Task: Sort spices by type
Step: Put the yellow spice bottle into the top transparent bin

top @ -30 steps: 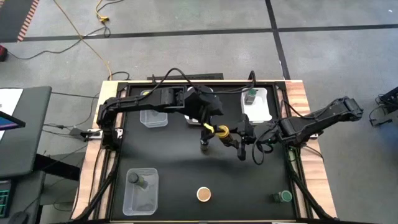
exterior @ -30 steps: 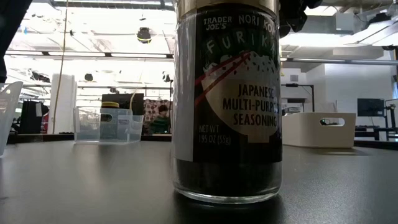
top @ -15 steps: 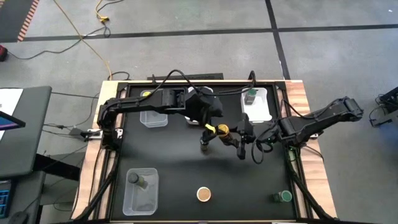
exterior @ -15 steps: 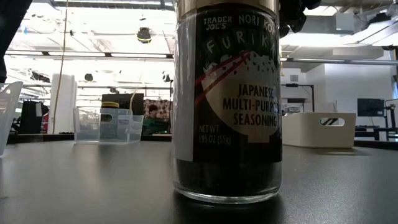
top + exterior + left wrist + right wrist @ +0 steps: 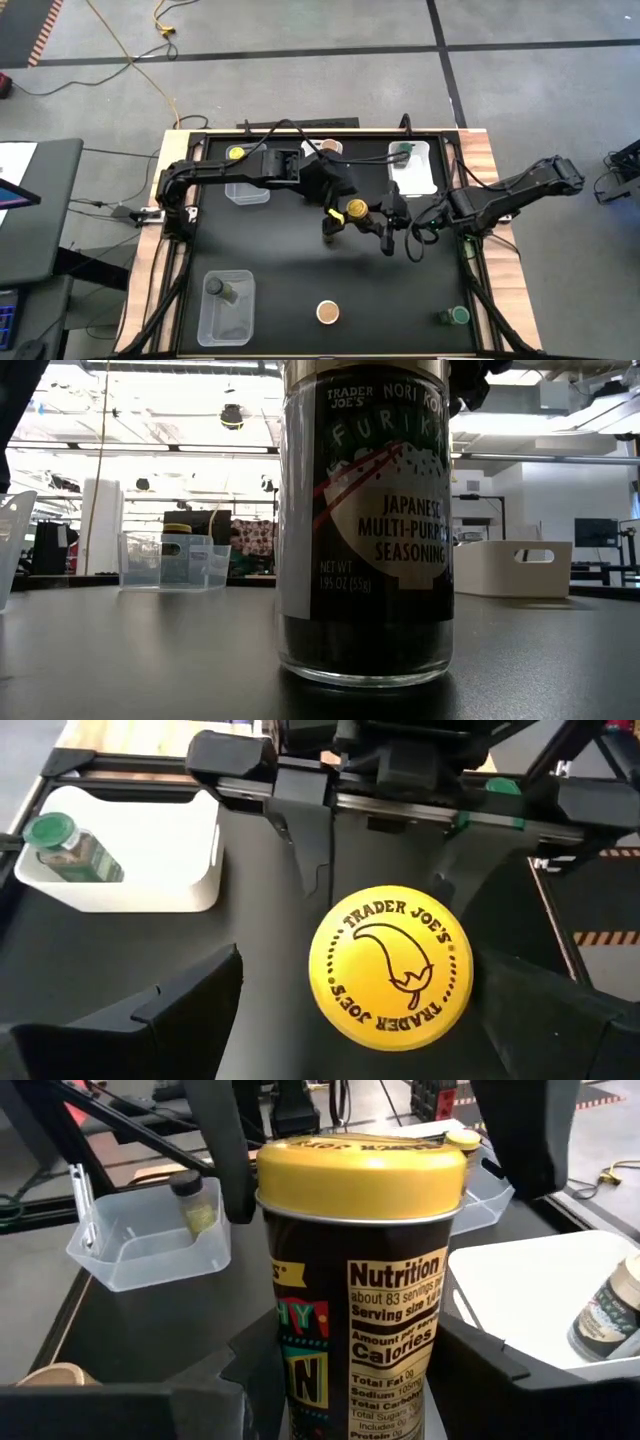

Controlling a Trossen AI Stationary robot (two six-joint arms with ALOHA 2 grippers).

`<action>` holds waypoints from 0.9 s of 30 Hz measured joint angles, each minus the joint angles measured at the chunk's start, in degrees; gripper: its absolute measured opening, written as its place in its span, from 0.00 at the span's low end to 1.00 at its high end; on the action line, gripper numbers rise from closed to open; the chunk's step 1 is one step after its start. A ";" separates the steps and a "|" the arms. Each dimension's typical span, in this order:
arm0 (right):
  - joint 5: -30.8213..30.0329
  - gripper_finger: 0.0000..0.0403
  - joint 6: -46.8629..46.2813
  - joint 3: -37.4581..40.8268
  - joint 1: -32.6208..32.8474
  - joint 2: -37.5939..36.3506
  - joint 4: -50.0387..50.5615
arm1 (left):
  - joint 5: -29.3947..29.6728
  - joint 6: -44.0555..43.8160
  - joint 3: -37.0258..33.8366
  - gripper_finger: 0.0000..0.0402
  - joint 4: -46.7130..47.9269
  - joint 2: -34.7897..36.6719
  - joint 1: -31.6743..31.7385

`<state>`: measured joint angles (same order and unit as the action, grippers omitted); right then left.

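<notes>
Yellow-lidded spice jar (image 5: 355, 209) is in the air above mid-desk (image 5: 280, 280), with the right gripper (image 5: 372, 222) fingers pinching its body and the left gripper (image 5: 338, 205) fingers hanging spread wide above its lid. Judging by this handover, the left arm should be closing on the jar before the right lets go, keeping the jar upright.

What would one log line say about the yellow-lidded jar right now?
right gripper: shut on yellow-lidded dark spice jar, above mid-table | left gripper: open above jar's lid | white bin: holds green-topped jar

"Trader Joe's" on yellow lid (image 5: 391, 967); "Japanese Multi-Purpose Seasoning" on another dark jar (image 5: 365, 520).
</notes>
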<state>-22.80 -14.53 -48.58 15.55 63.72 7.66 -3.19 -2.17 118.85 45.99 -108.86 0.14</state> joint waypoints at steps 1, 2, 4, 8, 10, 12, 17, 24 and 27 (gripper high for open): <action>0.01 0.55 -0.02 0.00 0.00 0.00 0.01 | -0.05 -0.03 0.00 0.91 0.01 0.00 -0.02; 0.06 0.55 -0.01 0.00 0.00 0.00 -0.07 | -0.15 0.00 0.00 0.91 0.05 0.00 -0.02; 0.23 0.55 0.03 0.00 0.03 0.00 -0.29 | -0.23 -0.03 0.00 0.91 0.07 0.00 -0.02; 0.34 0.55 0.09 0.00 0.04 0.00 -0.80 | -0.29 -0.50 0.00 0.91 0.05 0.00 -0.02; 0.36 0.55 0.40 0.00 0.04 0.00 -0.86 | -0.34 -0.52 0.00 0.91 0.06 0.00 -0.02; 0.38 0.55 0.92 0.00 0.04 0.00 -1.07 | -0.35 -0.63 0.00 0.91 0.02 0.00 -0.02; 0.40 0.55 1.08 0.00 0.04 0.00 -1.68 | -0.95 -1.27 0.00 0.90 0.18 0.00 -0.02; 0.42 0.55 1.05 0.00 0.04 0.02 -1.74 | -1.06 -1.27 -1.26 0.86 0.43 -2.25 -0.81; 0.43 0.55 1.05 0.00 0.07 0.02 -1.86 | -1.05 -1.90 -1.40 0.86 -0.67 -4.45 -1.07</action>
<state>-22.37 -13.47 -48.58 15.62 63.75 5.79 -4.25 -4.08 117.45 45.32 -113.31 -0.93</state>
